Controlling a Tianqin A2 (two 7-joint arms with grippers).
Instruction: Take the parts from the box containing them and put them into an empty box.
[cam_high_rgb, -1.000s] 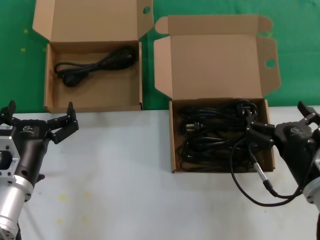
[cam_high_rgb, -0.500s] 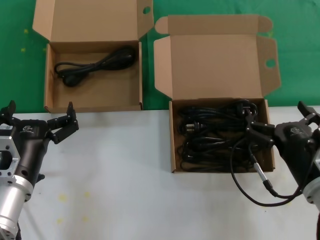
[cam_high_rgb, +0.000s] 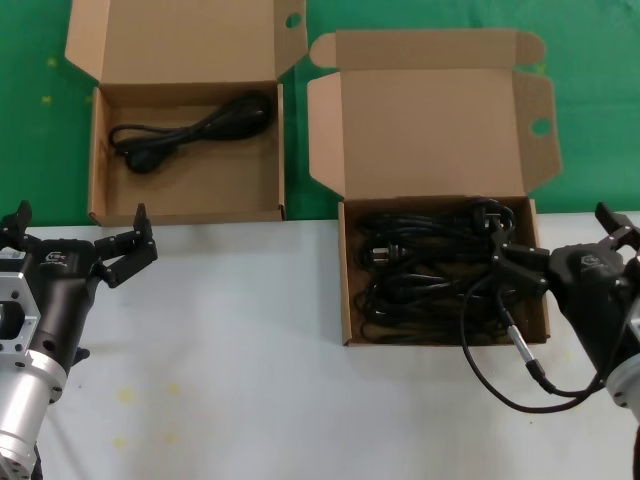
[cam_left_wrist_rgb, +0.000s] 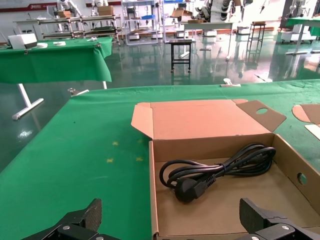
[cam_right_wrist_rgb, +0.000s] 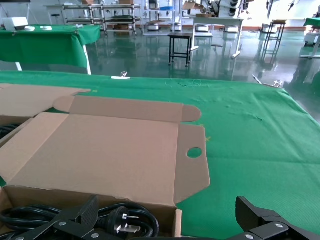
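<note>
1. Right gripper (cam_high_rgb: 560, 245) hung fingers apart at the full box's (cam_high_rgb: 345, 300) right edge, over the cords (cam_high_rgb: 430, 270)
2. It needed one plug (cam_right_wrist_rgb: 121, 225) pinched cleanly, lifted clear of the tangle
3. Left gripper (cam_high_rgb: 75, 230) waited spread beside the other box (cam_high_rgb: 95, 150), holding one cord (cam_high_rgb: 190, 128)

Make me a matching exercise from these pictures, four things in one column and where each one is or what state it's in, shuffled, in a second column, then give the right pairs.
Things
1. left gripper
2. right gripper
3. rounded-wing box
4. plain-lidded box

Places or states
A. holds one coiled black cord
B. open, over the white table, just in front of the plain-lidded box
C. filled with a tangle of black cords
D. open, low over the right end of the full box

Pairs: 1-B, 2-D, 3-C, 4-A
</note>
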